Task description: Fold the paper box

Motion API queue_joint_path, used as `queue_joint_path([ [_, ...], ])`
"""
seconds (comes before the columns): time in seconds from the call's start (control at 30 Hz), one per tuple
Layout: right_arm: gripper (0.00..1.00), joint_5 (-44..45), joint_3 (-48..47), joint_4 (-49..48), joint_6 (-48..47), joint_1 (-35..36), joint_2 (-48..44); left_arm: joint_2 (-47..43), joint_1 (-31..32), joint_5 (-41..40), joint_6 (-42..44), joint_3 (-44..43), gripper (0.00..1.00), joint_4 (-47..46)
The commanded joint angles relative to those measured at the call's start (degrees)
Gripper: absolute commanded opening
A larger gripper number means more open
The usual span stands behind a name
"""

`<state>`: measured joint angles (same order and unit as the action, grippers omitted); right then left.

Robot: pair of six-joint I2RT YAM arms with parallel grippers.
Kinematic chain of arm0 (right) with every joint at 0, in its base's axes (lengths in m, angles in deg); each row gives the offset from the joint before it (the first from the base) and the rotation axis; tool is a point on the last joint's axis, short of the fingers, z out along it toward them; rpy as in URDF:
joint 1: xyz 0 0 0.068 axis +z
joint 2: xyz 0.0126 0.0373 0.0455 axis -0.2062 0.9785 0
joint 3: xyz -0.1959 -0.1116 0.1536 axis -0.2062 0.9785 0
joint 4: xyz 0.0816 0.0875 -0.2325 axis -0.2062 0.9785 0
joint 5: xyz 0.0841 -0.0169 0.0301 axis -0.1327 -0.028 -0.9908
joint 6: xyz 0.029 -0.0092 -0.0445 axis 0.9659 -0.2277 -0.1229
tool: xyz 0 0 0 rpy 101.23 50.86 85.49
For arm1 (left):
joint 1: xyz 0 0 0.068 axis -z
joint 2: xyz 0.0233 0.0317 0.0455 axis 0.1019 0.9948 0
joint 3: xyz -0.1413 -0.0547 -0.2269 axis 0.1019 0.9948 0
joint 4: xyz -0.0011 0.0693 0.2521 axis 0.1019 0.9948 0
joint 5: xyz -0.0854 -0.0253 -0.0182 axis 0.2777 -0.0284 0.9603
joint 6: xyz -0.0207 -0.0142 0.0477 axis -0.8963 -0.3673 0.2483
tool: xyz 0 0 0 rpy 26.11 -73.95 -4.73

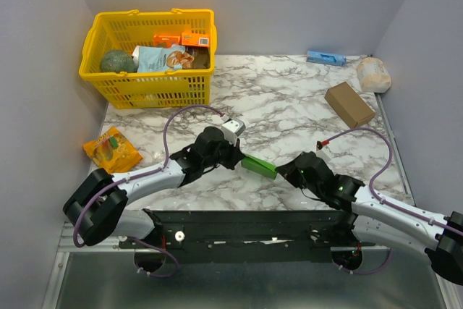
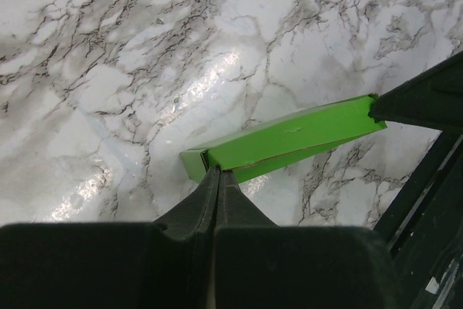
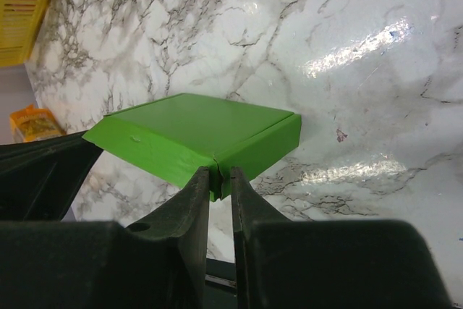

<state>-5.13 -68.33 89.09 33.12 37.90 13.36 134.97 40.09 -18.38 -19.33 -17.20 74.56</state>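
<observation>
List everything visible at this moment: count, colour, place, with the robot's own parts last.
paper box: one, bright green, near middle of the table, between the arms
basket: one, yellow, far left corner
small boxes: two, orange, inside the basket, far side
pouch: one, pale blue, inside the basket
round item: one, grey-green, basket's left end
packet: one, orange, on the table, left side
cardboard box: one, brown, right side
pack: one, blue, far edge
bundle: one, whitish, far right corner
table: one, white marble
left end effector: one, black, pinching the paper box's left end
right end effector: one, black, pinching its right end
</observation>
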Motion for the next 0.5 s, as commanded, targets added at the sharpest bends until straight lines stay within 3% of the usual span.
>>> queue_joint_path([
  [0.0,0.23,-1.91,4.55,14.01,-2.34,0.47,2.82,0.30,2.32,-5.26,2.98,-0.95,0.01,0.33],
  [0.47,0.23,-2.08,4.55,13.74,-2.43,0.47,3.17,2.14,8.47,-16.36,8.00,1.68,0.00,-0.55],
])
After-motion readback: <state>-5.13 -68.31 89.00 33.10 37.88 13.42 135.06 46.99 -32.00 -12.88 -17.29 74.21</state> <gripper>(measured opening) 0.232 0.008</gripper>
